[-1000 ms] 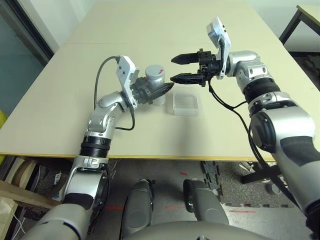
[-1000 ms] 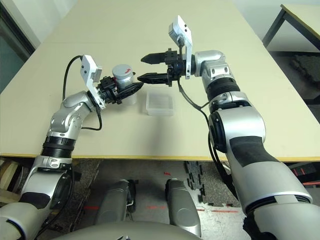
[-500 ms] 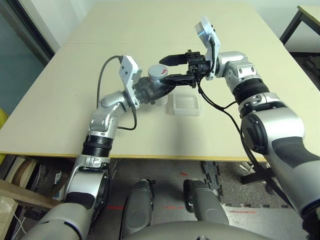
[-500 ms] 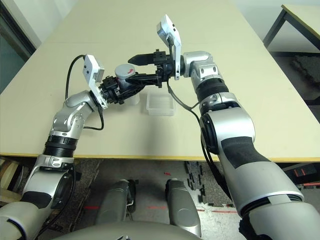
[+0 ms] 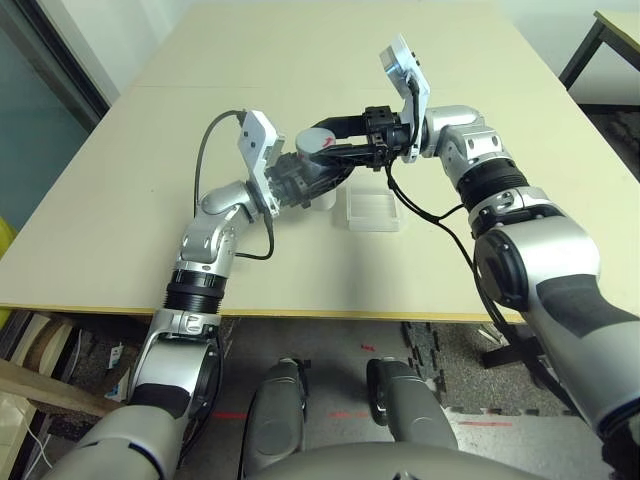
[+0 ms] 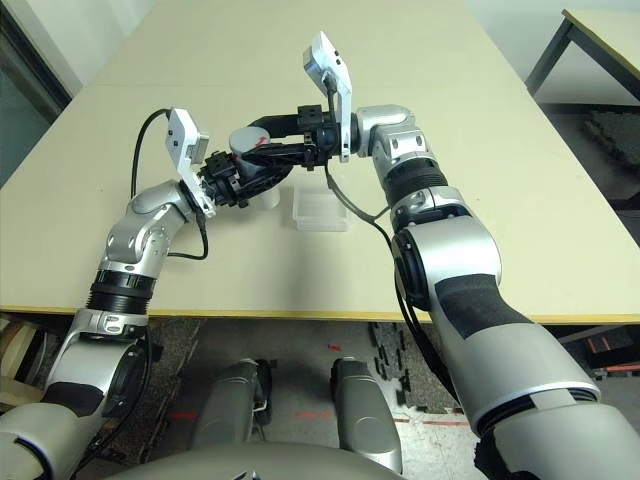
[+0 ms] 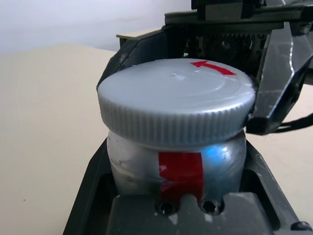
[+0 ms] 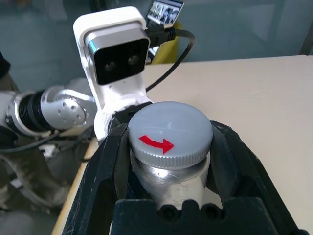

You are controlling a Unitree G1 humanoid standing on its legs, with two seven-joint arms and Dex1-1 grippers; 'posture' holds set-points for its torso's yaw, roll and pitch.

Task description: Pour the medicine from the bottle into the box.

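Change noted: the right gripper [image 5: 318, 141], spread wide a second ago, has closed in from three o'clock and now grips the screw cap [image 8: 170, 132]. The left gripper [image 5: 334, 176] is closed round the body of the bottle [image 7: 132, 169], reaching from about eight o'clock. Finding: the cap is on, so pouring must wait; unscrewing appears to be next, with the left grip likely resisting the twist. The bottle is held above the table [image 5: 240, 265], cap upward, long axis near vertical, the clear box [image 5: 372, 225] near it at about four o'clock
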